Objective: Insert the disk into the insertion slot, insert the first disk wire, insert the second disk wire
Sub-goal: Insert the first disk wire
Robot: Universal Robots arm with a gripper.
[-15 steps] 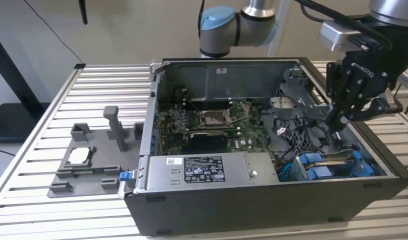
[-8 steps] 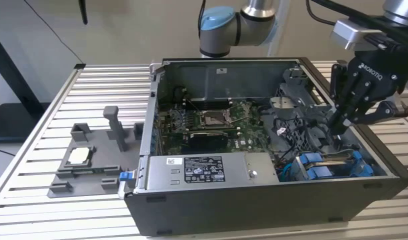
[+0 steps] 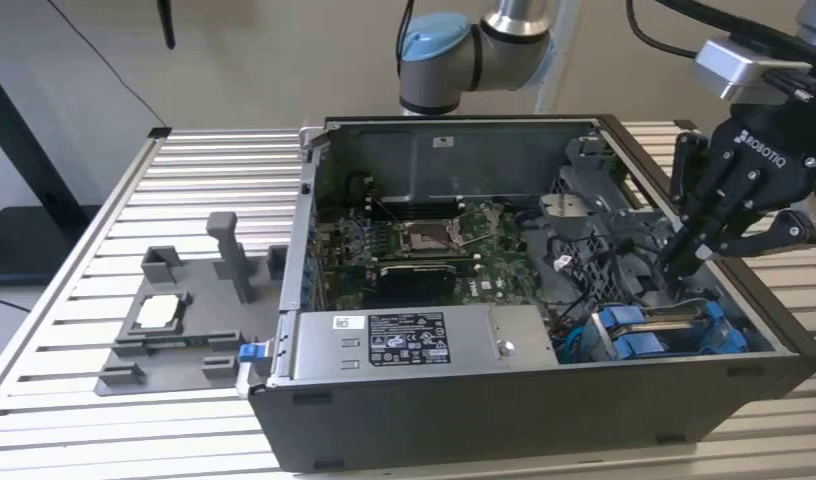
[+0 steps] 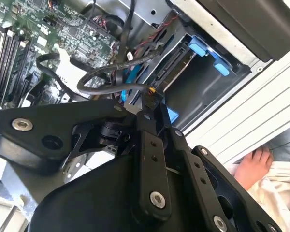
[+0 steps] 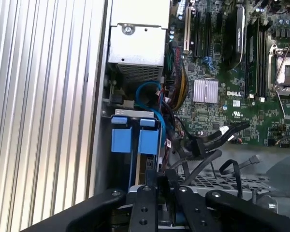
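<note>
Exterior view is showing a ribbed aluminium counter (image 3: 75,290) standing before a plain beige wall (image 3: 248,60). One open computer case (image 3: 515,420) is lying on it. One grey fixture (image 3: 181,330) is sitting just beside the case on the exterior view's left. Inside the case, one green motherboard (image 3: 422,240) is lying flat and one silver power-supply box (image 3: 408,345) is sitting along the near wall.

One robot arm (image 3: 448,50) is rising behind the case. Its single claw (image 3: 675,268) is reaching down into the case at the exterior view's right, directly above the drive bay.

In the first wrist view, the disk (image 5: 147,142) is sitting inside the insertion slot (image 5: 133,112), with two blue carrier tabs side by side at its end. The claw is hanging just beside that end of the disk.

In the second wrist view, the claw's fingertips (image 4: 149,102) are pressing together on the end of one looping black wire (image 4: 96,72), close to the disk's connector edge. One person's hand (image 4: 253,164) is resting outside the case, near pale cloth.
</note>
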